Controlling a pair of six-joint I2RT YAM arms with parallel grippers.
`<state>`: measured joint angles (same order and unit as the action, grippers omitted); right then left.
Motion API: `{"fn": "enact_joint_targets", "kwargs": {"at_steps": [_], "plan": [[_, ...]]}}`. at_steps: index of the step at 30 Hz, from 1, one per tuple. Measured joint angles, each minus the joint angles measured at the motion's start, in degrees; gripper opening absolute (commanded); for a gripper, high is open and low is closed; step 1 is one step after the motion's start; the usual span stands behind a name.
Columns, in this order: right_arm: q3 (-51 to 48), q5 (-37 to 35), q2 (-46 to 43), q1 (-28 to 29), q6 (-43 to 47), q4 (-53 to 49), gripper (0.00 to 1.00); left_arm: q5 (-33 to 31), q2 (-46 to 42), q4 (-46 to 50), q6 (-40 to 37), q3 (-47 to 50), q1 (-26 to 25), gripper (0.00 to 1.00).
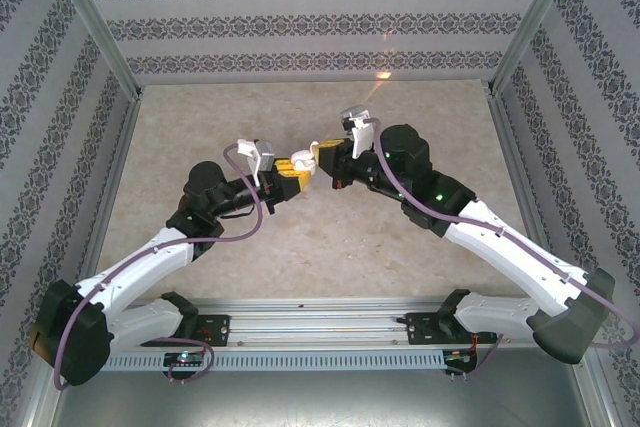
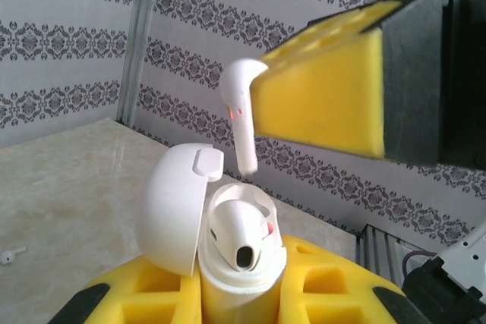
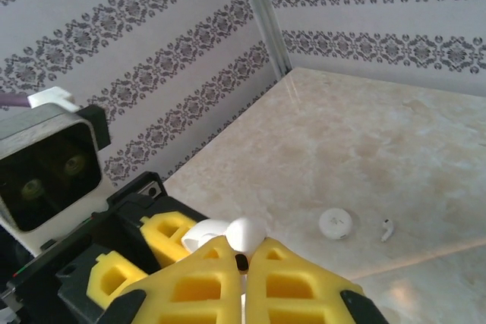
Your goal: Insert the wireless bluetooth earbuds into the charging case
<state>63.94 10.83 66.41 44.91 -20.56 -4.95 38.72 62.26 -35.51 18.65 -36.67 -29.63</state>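
Top external view: the left gripper (image 1: 293, 169) and the right gripper (image 1: 322, 157) meet tip to tip above mid-table. What they hold reads as small white shapes, too small to resolve.

Left wrist view: the left gripper is cut off by the lower edge, and only the tops of its yellow foam fingers (image 2: 334, 294) show. They close on the charging case (image 2: 239, 282), whose lower body is hidden between them. The case stands upright with its lid (image 2: 173, 210) swung open to the left. A seated earbud (image 2: 239, 237) already fills one socket; the second socket cannot be made out. From the upper right comes one yellow pad (image 2: 319, 96) of the right gripper, with its partner finger hidden behind it. The held earbud (image 2: 237, 104) juts from the pad's tip, head up and stem down, above the open mouth of the case. A small gap shows between stem tip and case. A tiny white piece (image 2: 9, 256) lies on the table (image 2: 68, 180) at the left edge, too small to identify.

Right wrist view: the right fingers stand narrow, pinching the held earbud's head; its stem is hidden beneath them. Well apart on the table lie a round white case (image 3: 335, 223) and, just beside it, a loose earbud (image 3: 387, 228).
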Motion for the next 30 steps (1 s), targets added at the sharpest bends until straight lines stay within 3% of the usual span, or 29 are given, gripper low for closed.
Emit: {"fn": "enact_joint_targets", "kwargs": {"at_steps": [30], "plan": [[-0.85,1.27,0.0,0.63,4.46,0.87,0.04,-0.35,0.85,-3.54,3.32,0.0,0.0,0.0]]}}
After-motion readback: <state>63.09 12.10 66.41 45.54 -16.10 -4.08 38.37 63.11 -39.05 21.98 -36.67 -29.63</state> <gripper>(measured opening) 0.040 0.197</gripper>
